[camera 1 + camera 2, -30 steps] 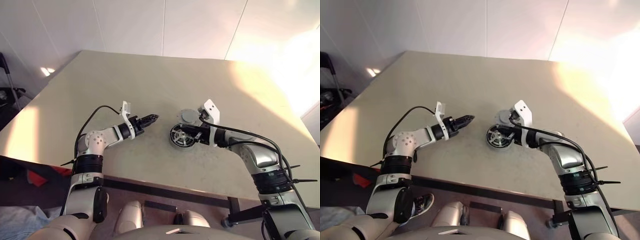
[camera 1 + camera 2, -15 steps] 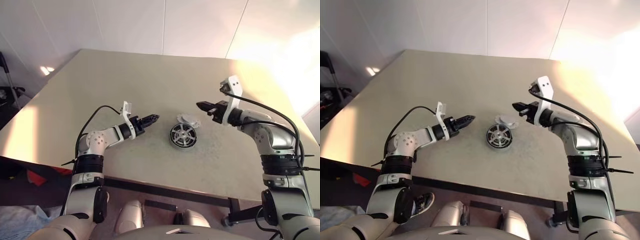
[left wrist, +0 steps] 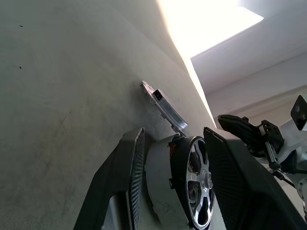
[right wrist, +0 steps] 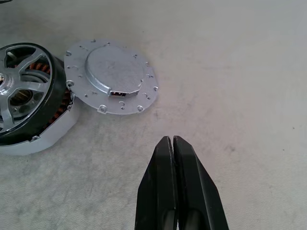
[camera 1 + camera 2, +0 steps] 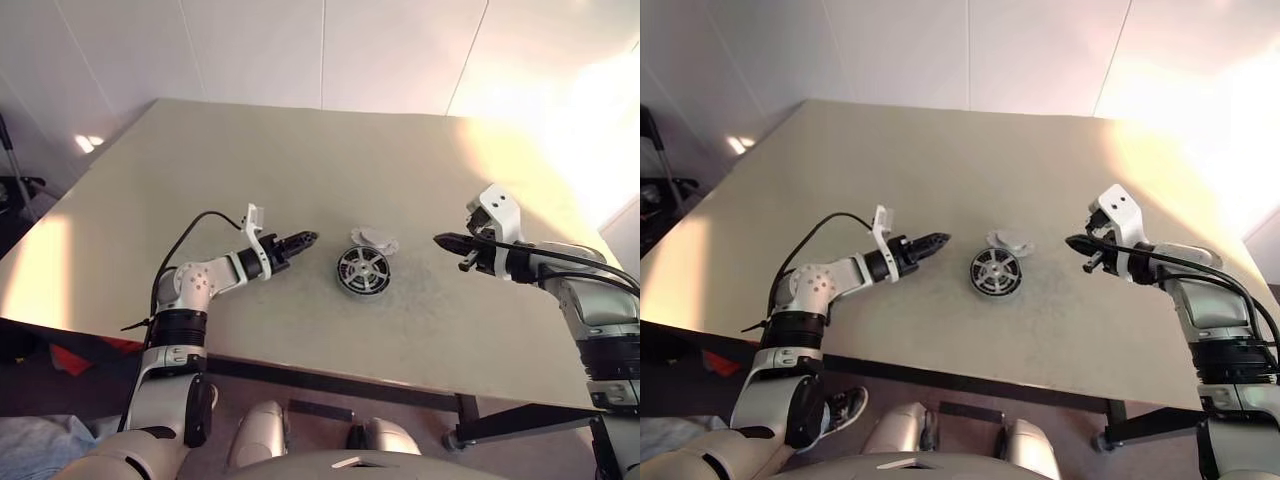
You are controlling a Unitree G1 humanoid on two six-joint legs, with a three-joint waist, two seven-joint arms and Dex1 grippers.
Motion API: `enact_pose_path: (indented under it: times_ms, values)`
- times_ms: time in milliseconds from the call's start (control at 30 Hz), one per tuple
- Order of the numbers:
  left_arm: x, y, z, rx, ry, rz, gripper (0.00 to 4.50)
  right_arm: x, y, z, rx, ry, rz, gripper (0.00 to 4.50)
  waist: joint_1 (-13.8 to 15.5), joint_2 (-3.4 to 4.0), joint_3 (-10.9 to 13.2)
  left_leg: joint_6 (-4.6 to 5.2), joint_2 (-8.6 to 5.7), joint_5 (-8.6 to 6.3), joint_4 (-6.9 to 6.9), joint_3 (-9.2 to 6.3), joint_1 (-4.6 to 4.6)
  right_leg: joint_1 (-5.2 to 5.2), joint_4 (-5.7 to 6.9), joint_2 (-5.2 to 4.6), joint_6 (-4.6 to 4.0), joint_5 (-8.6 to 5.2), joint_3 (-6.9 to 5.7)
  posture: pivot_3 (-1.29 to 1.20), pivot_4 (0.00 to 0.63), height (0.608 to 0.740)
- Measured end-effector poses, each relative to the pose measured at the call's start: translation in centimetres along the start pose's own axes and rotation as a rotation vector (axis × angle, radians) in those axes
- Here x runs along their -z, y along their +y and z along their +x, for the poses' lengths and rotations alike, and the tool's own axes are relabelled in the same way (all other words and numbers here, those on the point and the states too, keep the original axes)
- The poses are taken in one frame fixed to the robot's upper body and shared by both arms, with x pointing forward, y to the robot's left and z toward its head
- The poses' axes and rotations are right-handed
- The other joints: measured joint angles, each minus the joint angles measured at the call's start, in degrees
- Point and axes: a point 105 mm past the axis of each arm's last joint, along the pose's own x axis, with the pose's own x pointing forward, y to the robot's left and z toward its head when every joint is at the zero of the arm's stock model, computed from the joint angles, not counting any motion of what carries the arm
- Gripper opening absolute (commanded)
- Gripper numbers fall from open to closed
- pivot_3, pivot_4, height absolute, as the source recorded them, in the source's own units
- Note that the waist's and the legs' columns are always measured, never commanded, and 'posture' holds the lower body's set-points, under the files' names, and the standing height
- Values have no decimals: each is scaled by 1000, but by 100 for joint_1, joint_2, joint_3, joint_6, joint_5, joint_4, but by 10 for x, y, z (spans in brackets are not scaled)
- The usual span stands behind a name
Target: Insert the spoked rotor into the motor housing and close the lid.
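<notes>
Seating looks done: the spoked rotor (image 4: 21, 91) sits in the motor housing (image 4: 45, 127). Next, right gripper (image 4: 172, 143) (jaws pressed together) must open for the lid (image 4: 111, 76) at eleven o'clock; left gripper (image 5: 303, 239) jaws spread, empty.

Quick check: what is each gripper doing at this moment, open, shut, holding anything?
Left gripper: open, empty, beside the spoked rotor.
Right gripper: shut, empty, clear of the lid.

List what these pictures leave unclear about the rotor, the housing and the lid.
- Motor housing: windings mostly hidden under the spoked rotor; how deep the rotor sits cannot be told, right wrist view cuts both off.
- Lid: leans on the housing; underside hidden.
- Head views: the lid's details too small.
</notes>
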Motion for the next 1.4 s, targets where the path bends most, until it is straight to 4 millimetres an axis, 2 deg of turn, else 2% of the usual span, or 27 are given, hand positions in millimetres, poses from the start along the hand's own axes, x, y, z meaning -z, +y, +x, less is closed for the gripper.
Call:
enact_pose_path:
  times_ms: [100, 167, 367, 533, 867, 1167, 1400]
  values:
    - [1, 0, 1, -3, 5, 4, 2102, 5, 10, 14, -24, 15, -51, 636, -25, 0, 0, 0, 0, 0, 1, 0, 1, 2, 0, 0, -2, 1, 0, 0, 0, 740]
    - [0, 0, 1, -4, -1, 9, 2102, 12, 19, 22, -52, 36, -76, 1264, -27, 0, 0, 4, 0, 1, 1, 0, -7, -4, 1, 0, -6, 3, 0, 0, 0, 740]
    - [-2, 3, -3, -15, -4, 16, 2102, 23, 38, 30, -133, 70, -183, 1264, -24, 1, 0, 31, 0, 3, 8, 0, -37, -27, 0, -1, -7, 3, 0, 0, 0, 740]
    - [-1, 5, -4, -20, -6, 13, 2102, 19, 44, 37, -136, 44, -218, 1264, -32, 1, 0, 33, 1, 1, 18, 0, -32, -22, 3, -1, -7, 4, 0, 0, 0, 740]
    - [3, 8, -3, -36, 4, 18, 2102, 13, 25, 50, -34, 42, -248, 1264, -33, 1, 0, 33, 1, 2, 20, 0, -31, -21, 7, 0, -9, 5, 0, 0, 0, 740]
    - [10, 10, -3, -48, 22, 14, 2102, 8, 22, 60, -13, 20, -234, 1264, -39, 1, 0, 31, 2, 2, 22, 0, -29, -20, 10, 0, -10, 6, 0, 0, 0, 740]
    - [10, 11, -3, -54, 22, 16, 2102, -2, 30, 62, -49, -28, -236, 1264, -40, 1, 0, 32, 3, 2, 21, 0, -30, -22, 10, 0, -10, 6, 0, 0, 0, 740]
